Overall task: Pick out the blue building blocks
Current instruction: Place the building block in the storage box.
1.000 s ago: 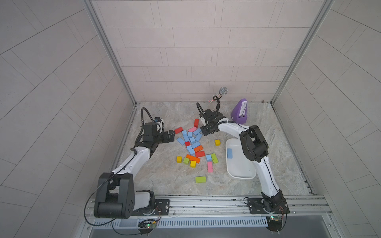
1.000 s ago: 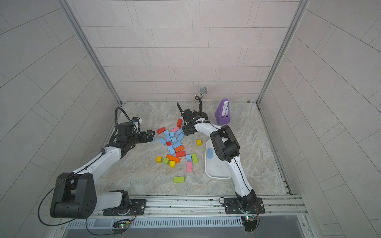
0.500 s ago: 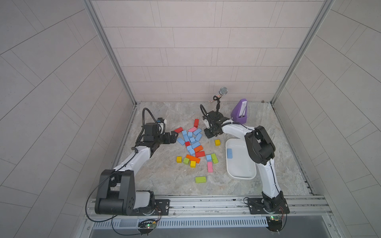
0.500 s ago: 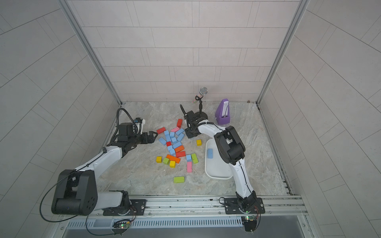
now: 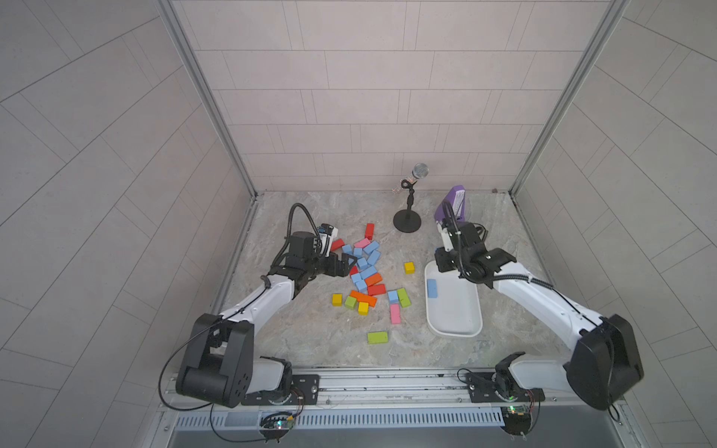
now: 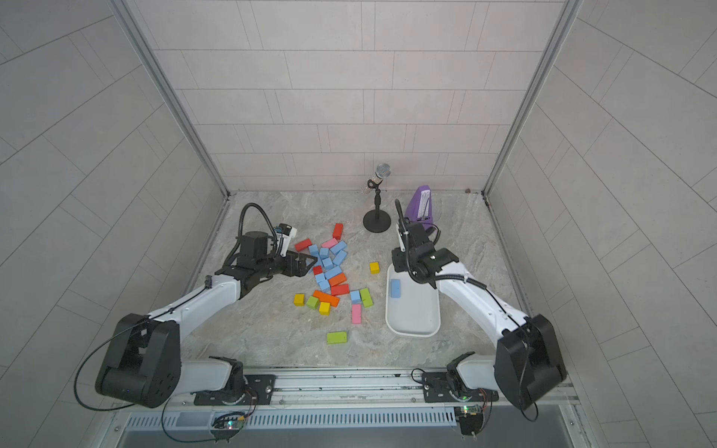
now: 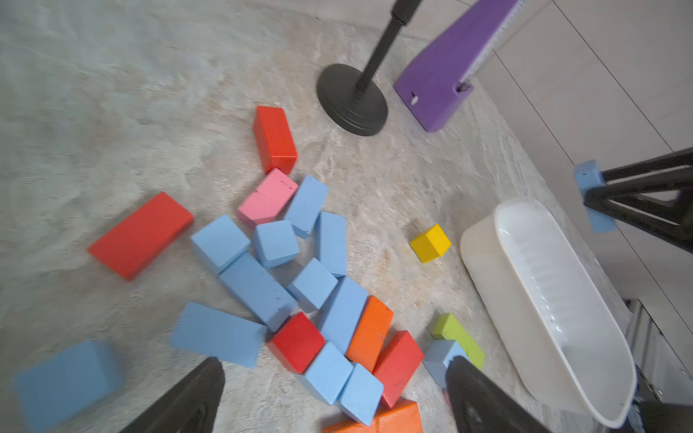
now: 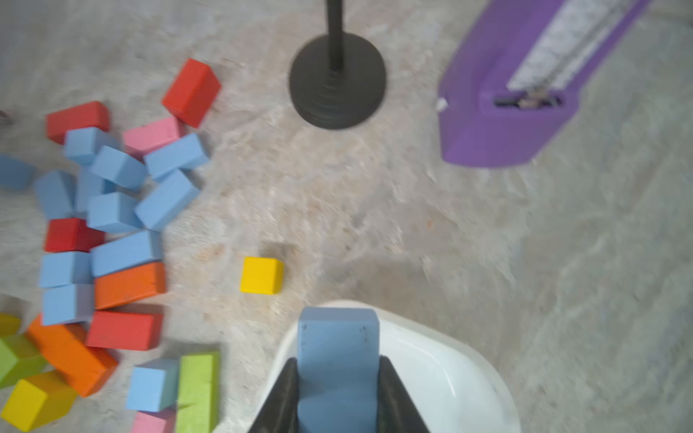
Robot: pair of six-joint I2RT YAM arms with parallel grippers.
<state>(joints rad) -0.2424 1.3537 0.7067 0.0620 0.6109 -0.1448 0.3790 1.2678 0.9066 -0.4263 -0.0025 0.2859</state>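
blue blocks (image 7: 258, 288) near white tray (image 7: 487, 277)

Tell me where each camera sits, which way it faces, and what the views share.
Top views: above the base rail, looking down on the table; left arm and right arm show whole.
Left wrist: on the left arm, facing across the blue building blocks toward the tray; left gripper open.
Right wrist: on the right arm, looking down over the tray rim; right gripper shut on a blue block.
Shared: both wrist views show the yellow cube and metronome.
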